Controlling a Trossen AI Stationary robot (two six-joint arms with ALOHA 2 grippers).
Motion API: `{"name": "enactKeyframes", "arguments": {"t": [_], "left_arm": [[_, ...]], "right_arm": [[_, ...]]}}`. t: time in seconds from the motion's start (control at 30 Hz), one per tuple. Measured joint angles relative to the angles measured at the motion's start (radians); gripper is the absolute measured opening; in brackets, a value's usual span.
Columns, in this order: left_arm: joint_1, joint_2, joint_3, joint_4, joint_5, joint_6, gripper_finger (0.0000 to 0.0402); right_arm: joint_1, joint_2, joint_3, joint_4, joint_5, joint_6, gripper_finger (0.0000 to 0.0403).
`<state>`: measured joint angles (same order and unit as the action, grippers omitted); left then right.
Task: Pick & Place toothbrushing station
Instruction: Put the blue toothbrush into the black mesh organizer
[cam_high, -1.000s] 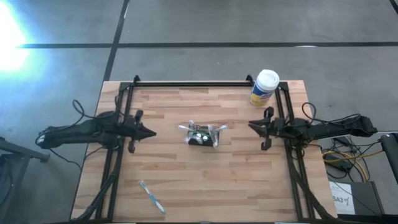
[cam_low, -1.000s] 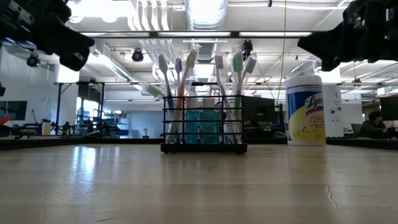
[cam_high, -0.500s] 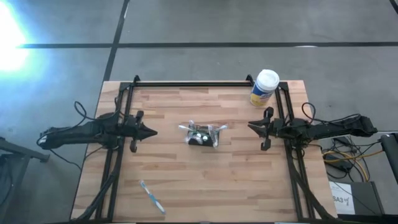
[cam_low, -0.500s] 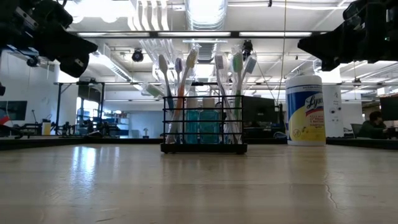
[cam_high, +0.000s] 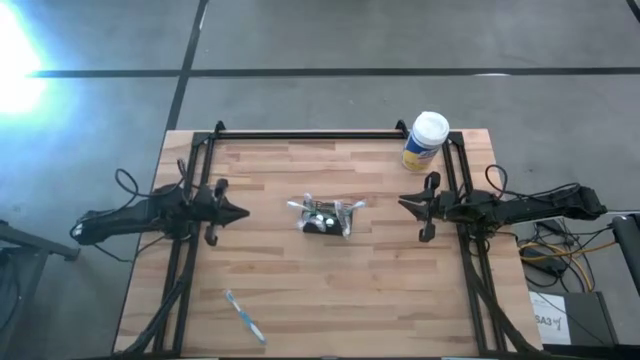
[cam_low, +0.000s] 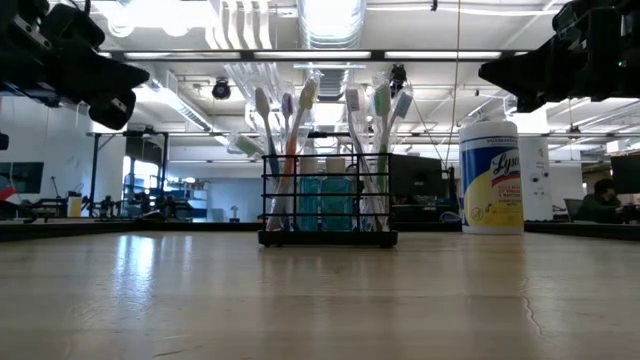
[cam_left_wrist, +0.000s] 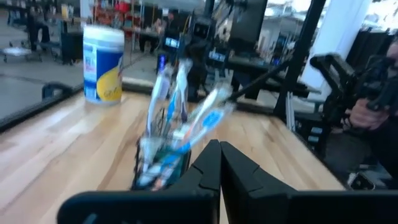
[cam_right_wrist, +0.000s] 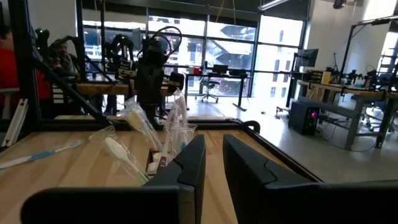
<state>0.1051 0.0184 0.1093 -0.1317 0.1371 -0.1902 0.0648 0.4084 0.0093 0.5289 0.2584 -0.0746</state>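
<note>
The toothbrushing station (cam_high: 325, 218), a small black mesh holder, stands on its base at the middle of the wooden table (cam_high: 300, 290). Several toothbrushes stick up out of it (cam_low: 327, 190). My left gripper (cam_high: 243, 213) hovers level near the table's left edge, shut, pointing at the station, which shows ahead of it (cam_left_wrist: 168, 149). My right gripper (cam_high: 403, 203) hovers level near the right edge and faces the station (cam_right_wrist: 158, 146). A narrow gap shows between its fingers (cam_right_wrist: 214, 158), and nothing is in it.
A white-lidded, yellow-labelled round canister (cam_high: 426, 140) stands at the far right corner. One loose toothbrush (cam_high: 243, 316) lies flat near the table's front left. Black frame rails (cam_high: 310, 133) run along the far, left and right edges. Cables lie beyond the right edge.
My left gripper has barely moved, staying shut and level. The station and my right gripper have kept still.
</note>
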Motion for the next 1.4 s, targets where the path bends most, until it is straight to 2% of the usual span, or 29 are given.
{"name": "enactKeyframes", "arguments": {"t": [0.27, 0.43, 1.4], "left_arm": [[0.000, -0.018, -0.029, -0.037, -0.006, -0.025, 0.0003], [0.000, -0.007, -0.045, 0.000, -0.008, -0.011, 0.0004], [0.000, -0.006, -0.047, -0.010, -0.003, 0.005, 0.0005]], "right_arm": [[0.000, 0.002, 0.000, -0.002, 0.000, 0.000, 0.0054], [0.000, 0.002, 0.000, -0.002, 0.000, -0.002, 0.0054], [0.000, 0.001, 0.000, -0.021, 0.001, 0.042, 0.0054]]}}
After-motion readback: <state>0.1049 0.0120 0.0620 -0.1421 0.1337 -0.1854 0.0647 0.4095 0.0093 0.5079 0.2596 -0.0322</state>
